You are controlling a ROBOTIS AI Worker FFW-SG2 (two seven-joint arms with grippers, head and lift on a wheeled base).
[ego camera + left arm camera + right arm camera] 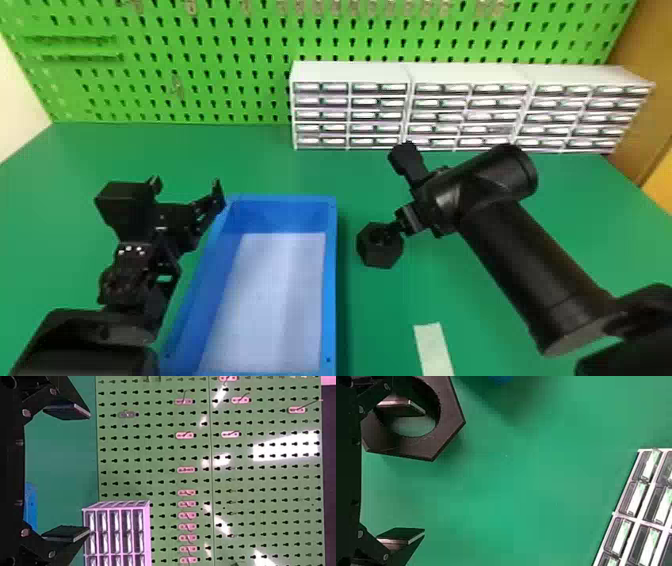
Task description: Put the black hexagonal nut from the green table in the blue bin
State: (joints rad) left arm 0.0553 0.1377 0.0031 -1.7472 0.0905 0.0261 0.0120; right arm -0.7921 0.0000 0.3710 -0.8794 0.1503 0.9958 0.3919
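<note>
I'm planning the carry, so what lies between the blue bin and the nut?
A bare strip of green table lies between the blue bin and the nut, as the head view shows.

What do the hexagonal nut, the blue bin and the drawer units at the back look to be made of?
Nut: dull, even black with crisp edges; probably plastic, though coated metal can't be ruled out. Blue bin: likely smooth moulded plastic, given its uniform colour and soft sheen. Drawer units: pale, smooth frames, probably plastic, with shiny drawer fronts that could be clear plastic.
</note>
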